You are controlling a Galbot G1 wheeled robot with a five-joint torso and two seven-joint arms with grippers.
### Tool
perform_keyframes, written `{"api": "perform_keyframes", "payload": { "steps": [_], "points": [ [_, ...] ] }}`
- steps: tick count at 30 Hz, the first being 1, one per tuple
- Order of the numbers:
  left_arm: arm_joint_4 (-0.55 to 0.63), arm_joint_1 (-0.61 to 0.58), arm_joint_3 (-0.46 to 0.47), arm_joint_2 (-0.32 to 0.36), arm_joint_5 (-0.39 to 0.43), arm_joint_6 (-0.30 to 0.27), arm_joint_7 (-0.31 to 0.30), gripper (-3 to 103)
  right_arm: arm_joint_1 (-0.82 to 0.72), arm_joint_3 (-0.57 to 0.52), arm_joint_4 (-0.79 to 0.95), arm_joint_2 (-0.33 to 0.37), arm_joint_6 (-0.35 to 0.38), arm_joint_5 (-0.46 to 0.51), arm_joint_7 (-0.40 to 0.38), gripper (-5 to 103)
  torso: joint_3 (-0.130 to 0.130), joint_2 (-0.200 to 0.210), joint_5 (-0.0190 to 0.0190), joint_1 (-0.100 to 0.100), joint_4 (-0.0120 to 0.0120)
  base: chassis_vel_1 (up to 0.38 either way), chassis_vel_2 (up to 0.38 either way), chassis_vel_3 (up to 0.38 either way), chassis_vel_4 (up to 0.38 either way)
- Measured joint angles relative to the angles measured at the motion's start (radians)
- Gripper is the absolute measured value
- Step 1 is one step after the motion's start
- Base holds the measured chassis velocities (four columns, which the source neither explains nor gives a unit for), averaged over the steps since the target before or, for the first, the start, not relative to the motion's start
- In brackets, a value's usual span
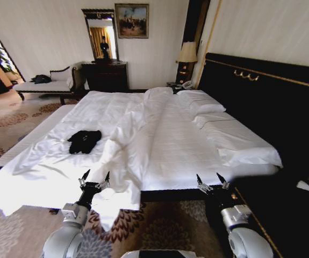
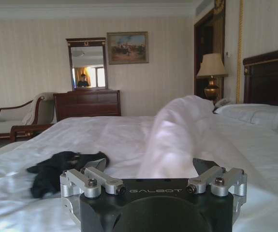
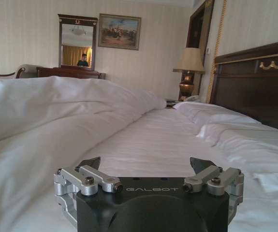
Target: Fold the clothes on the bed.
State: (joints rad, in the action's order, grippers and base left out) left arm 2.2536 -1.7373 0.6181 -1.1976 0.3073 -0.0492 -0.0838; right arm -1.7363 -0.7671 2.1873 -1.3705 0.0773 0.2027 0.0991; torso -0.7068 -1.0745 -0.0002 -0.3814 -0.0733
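Both grippers, left gripper (image 1: 94, 179) and right gripper (image 1: 212, 180), show you spread fingers at the bed (image 1: 170, 145) edge; the crumpled black T-shirt (image 1: 84, 140) lies beyond the left one.

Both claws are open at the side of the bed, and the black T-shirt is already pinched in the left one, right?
Not quite. The left claw and right claw are open at the side of the bed, but the T-shirt lies crumpled on the sheets beyond the left claw, ungripped, as the head view shows.

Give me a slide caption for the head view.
Crumpled black soft-fabric T-shirt on large white-sheeted bed; open left gripper and right gripper at its side.
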Motion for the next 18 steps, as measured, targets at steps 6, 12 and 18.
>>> {"api": "perform_keyframes", "payload": {
  "steps": [6,12,18],
  "points": [
    [0.004,-0.004,0.014,0.0,0.017,0.003,0.001,100,-0.002,0.0,-0.001,-0.002,0.0,-0.003,-0.007,100,0.0,0.0,0.0004,0.0,-0.0001,0.238,0.286,-0.239,-0.278],
    [0.004,-0.007,0.017,0.0,0.019,0.007,0.002,100,-0.002,-0.003,-0.001,-0.004,0.0,-0.006,-0.018,100,0.0,0.0,0.0001,0.0,0.0,0.182,0.284,-0.186,-0.293],
    [0.007,-0.009,0.035,-0.001,0.037,0.018,0.007,100,-0.001,-0.004,-0.003,-0.003,0.002,-0.001,-0.023,100,0.0,0.0,0.0002,0.0,0.0001,0.092,0.267,-0.086,-0.259]
  ]
}}
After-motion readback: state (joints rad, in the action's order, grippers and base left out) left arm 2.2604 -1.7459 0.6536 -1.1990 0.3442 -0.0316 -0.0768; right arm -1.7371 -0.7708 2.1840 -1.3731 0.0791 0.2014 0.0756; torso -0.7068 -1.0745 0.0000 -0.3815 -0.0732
